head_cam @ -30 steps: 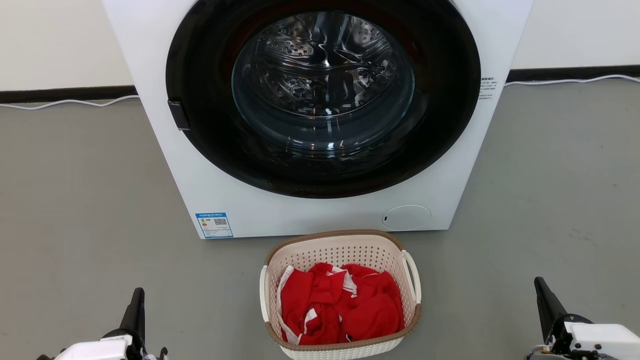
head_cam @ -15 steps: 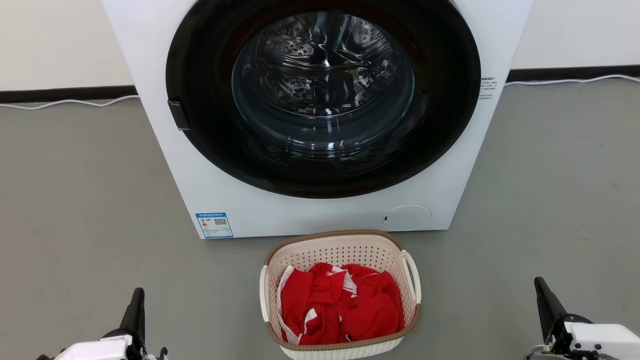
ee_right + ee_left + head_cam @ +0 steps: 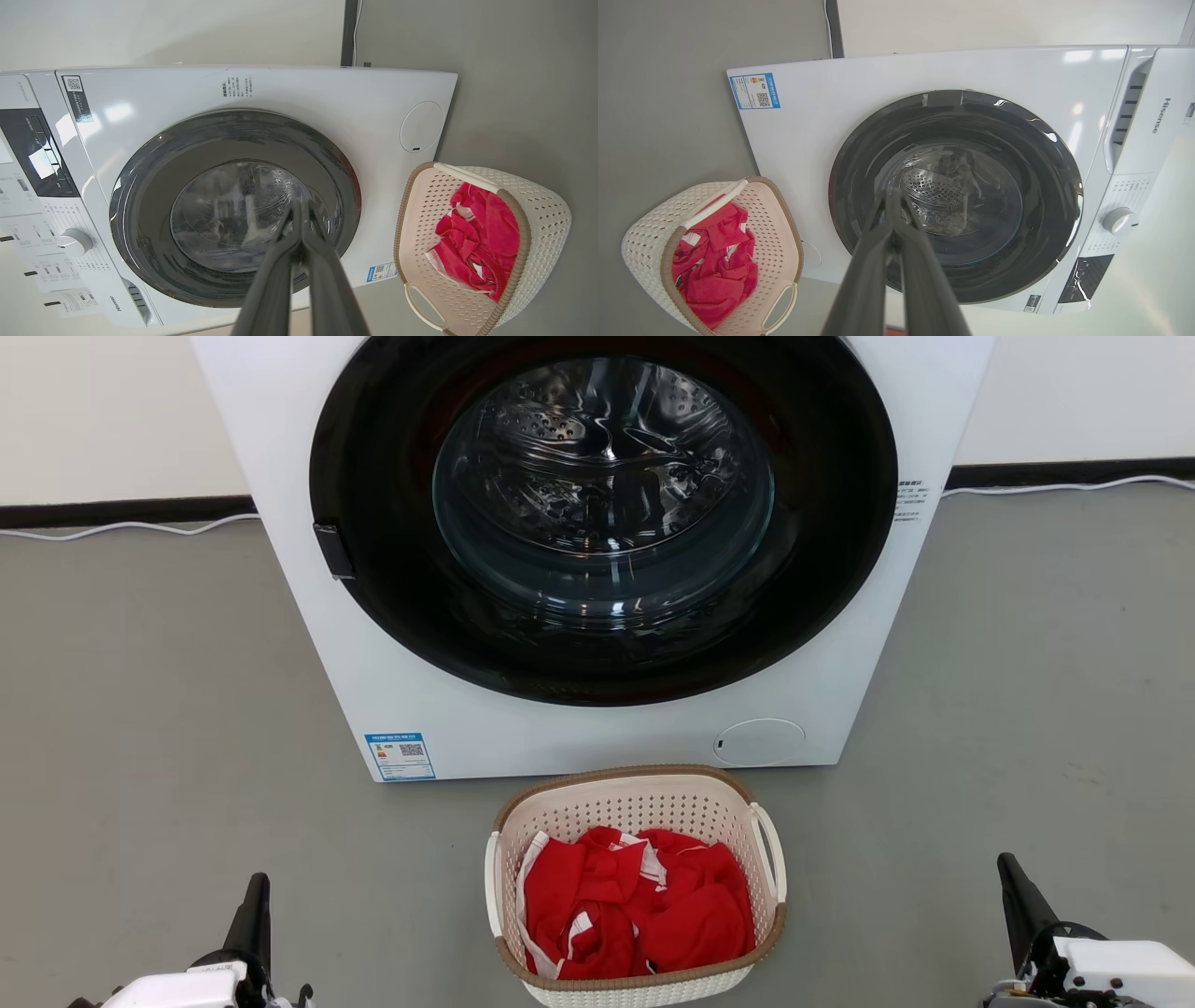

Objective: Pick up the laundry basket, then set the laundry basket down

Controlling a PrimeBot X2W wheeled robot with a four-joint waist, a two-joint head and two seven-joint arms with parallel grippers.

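**Item 1: washing machine**. White front-loader with a dark round glass door, at 12 o'clock in the head view.
- The lettering "Hisense" reads on the top panel in the left wrist view.
- A blue label with a QR code sits at 7 o'clock of the door; its text is too small to read.
- A block of black small print at 3 o'clock of the door is unreadable.
- A QR sticker lies beside the control panel.
- The print around the dial is too small to read.

**Item 2: laundry basket**. It stands on the grey floor at 6 o'clock of the machine, near it but apart.
- It is upright with its mouth up.
- The line from handle to handle runs about 9 to 3 o'clock, with the right end a little nearer the machine.
- The long axis seems to follow that line, though foreshortening leaves it unsure.
- It holds a red garment with white trim.

**Item 3: left gripper**. It is at 7 o'clock in the head view, well apart from the basket, clenched with its fingers together and nothing between them.

**Item 4: right gripper**. It is at 5 o'clock, well apart from the basket, likewise clenched and empty.
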